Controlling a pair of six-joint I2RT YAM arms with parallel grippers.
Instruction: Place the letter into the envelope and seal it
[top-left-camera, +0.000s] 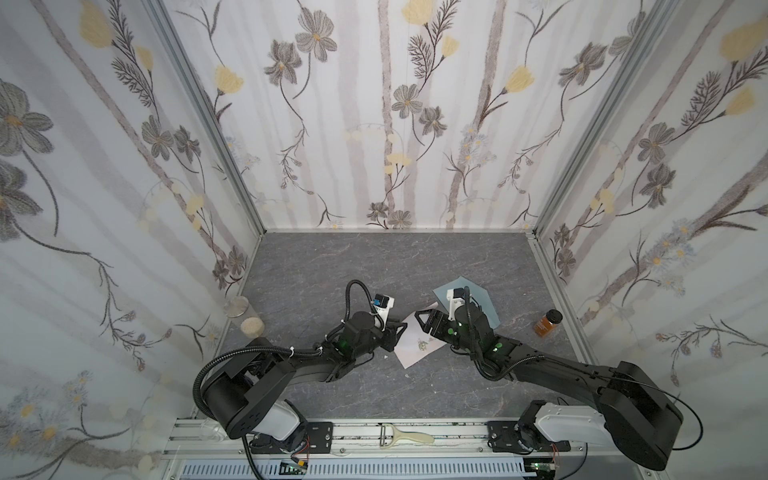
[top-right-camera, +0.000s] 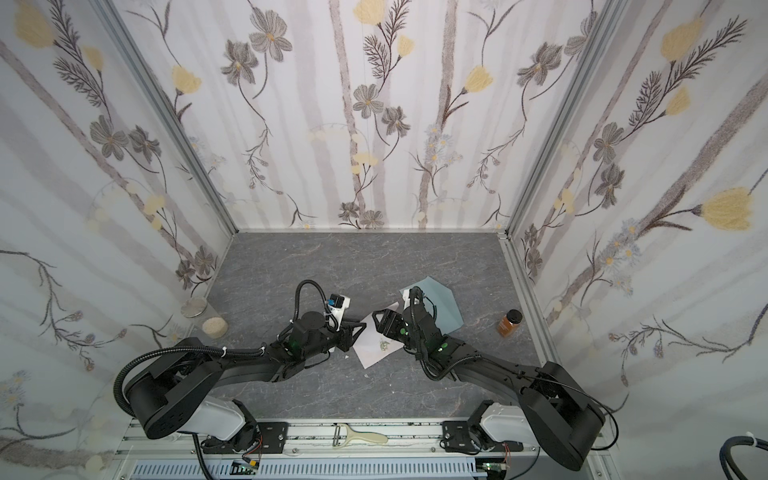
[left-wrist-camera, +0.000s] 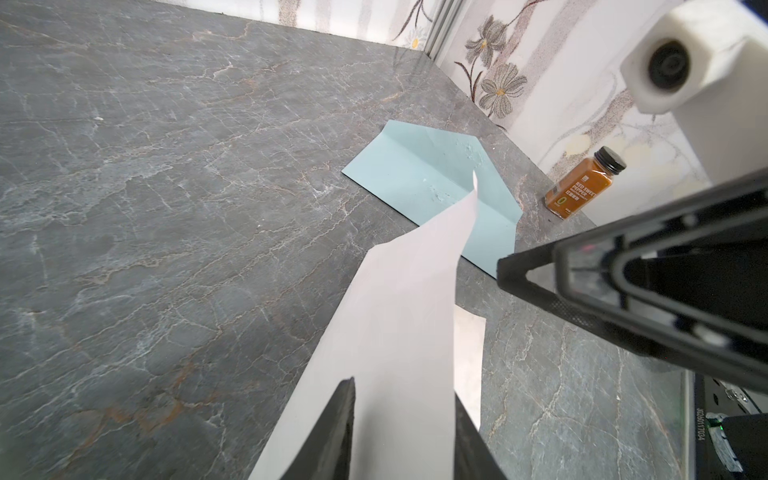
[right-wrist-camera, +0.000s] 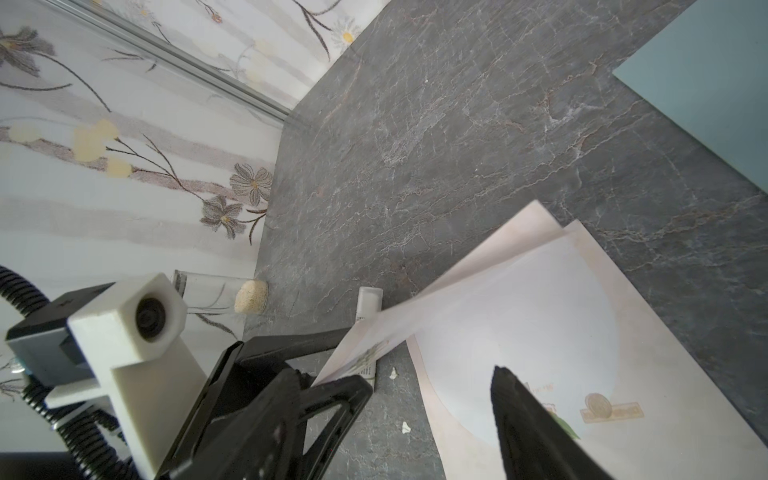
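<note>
Letter — one edge pinched by my left gripper, I judge to fold it; right gripper spread just above; envelope lying beyond it.

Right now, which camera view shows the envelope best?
The left wrist view: the envelope lies flap open and nearly whole, only the tip of the letter crossing it. In both top views the right arm hides part of it. The right wrist view catches one corner.
</note>
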